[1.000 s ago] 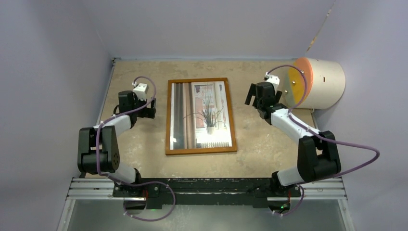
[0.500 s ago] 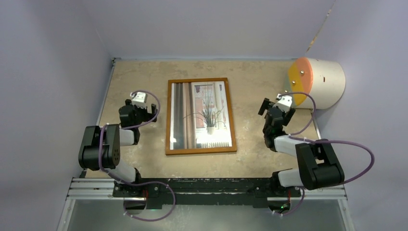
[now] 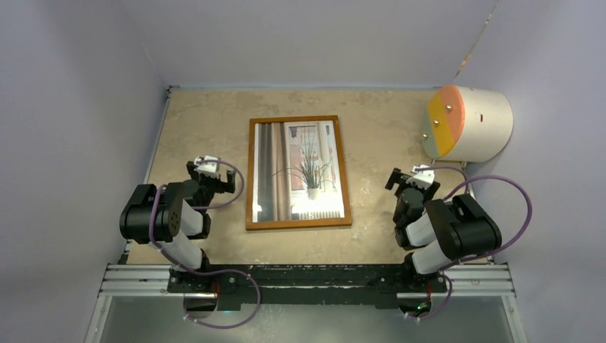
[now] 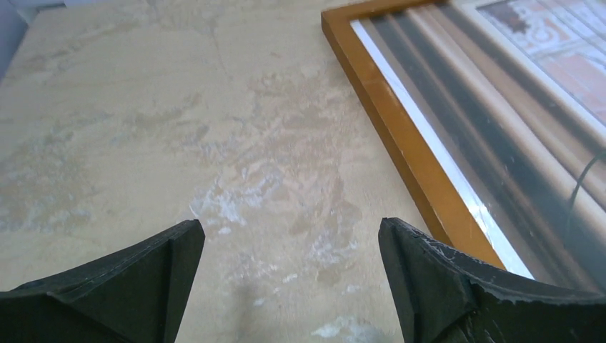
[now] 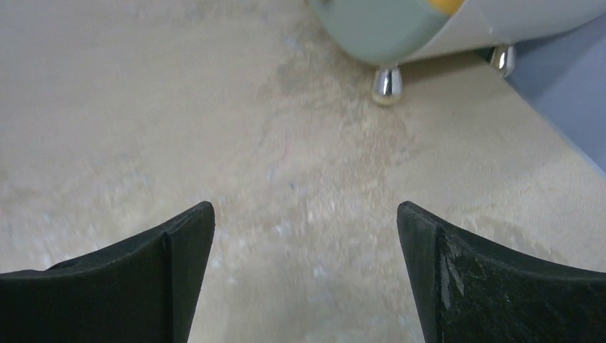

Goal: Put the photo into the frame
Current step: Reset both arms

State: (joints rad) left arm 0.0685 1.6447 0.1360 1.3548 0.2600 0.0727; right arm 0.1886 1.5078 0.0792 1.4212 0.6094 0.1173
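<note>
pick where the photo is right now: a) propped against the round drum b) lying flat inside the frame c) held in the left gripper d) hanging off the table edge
b: the photo lies flat inside the frame, while the left gripper and right gripper are open and empty.

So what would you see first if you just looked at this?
The wooden frame lying flat in the middle of the table, with the photo of a spiky potted plant inside it. Next, the pale drum with an orange, yellow and green face at the far right corner. The left gripper and right gripper sit open on either side of the frame, holding nothing.
</note>
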